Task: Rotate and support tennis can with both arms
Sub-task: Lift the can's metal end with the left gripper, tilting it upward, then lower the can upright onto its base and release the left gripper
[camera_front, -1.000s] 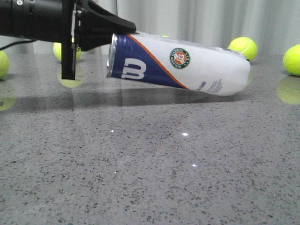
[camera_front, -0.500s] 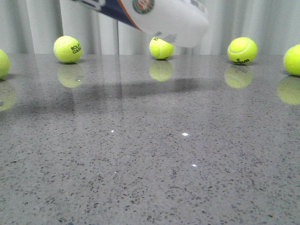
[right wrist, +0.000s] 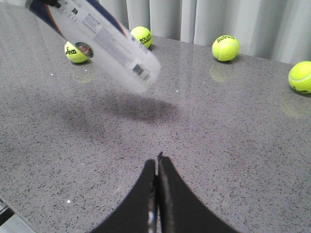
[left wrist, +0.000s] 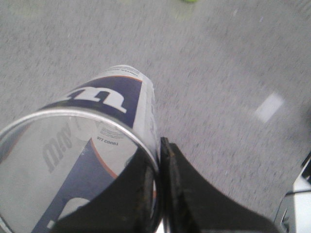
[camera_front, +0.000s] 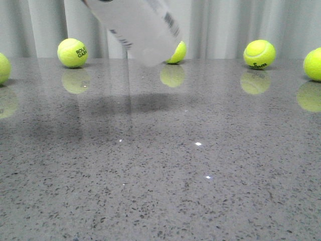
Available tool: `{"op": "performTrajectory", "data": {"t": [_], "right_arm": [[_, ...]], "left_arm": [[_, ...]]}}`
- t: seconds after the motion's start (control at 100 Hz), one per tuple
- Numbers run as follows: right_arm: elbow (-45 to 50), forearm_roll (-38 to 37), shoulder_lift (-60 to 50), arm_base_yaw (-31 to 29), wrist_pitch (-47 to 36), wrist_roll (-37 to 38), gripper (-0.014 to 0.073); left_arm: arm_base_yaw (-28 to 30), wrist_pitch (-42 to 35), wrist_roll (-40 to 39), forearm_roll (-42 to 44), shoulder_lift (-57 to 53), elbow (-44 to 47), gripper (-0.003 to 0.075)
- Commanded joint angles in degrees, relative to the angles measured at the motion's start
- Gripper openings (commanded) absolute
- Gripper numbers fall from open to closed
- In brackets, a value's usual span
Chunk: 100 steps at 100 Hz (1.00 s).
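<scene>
The tennis can (camera_front: 138, 27) hangs tilted in the air above the table, its white closed end pointing down; its top is cut off by the front view's upper edge. In the left wrist view the can (left wrist: 104, 104) shows its navy end with the white "W" and its metal rim. My left gripper (left wrist: 159, 150) is shut on the can's rim, one finger inside and one outside. In the right wrist view the can (right wrist: 104, 43) hangs far ahead. My right gripper (right wrist: 157, 162) is shut and empty, well above the table, apart from the can.
Several yellow-green tennis balls lie along the back of the grey stone table (camera_front: 160, 165): one (camera_front: 72, 52) at left, one (camera_front: 175, 52) behind the can, one (camera_front: 259, 53) at right, one (camera_front: 313, 64) at the far right edge. Grey curtains hang behind.
The left gripper has lifted the can off the table and swung it from near lying flat to steeply tilted, its white end moving left. The left arm has left the front view.
</scene>
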Motion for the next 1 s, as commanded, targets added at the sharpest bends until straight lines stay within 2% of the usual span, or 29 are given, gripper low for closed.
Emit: {"op": "performTrajectory", "data": {"t": [0.0,0.14,0.38,0.63,0.99], "right_arm": [[-1.4,0.9,0.7,-0.3,-4.0,-0.3,-0.006],[-1.4,0.9,0.7,-0.3,-4.0,-0.3,-0.006],[-1.4,0.9,0.7,-0.3,-3.9,-0.3,-0.006],[-1.4,0.9,0.7,-0.3,-3.9,-0.3,-0.006],[-1.4,0.9,0.7,-0.3,-3.9,-0.3,-0.006]], "left_arm": [[-3.5,2.1,-5.9,7.1,0.1,-5.3,-0.0019],[-7.3,8.9,-8.0,12.3,2.6,-10.8,-0.0019],[-10.2,8.9,-8.2,13.7,6.3,-13.6,-0.0019],[-10.2,8.9,-8.2,13.4,10.7,-13.6,-0.0019],[-10.2,8.9,-6.3,12.0,10.9,-13.6,-0.0015]]}}
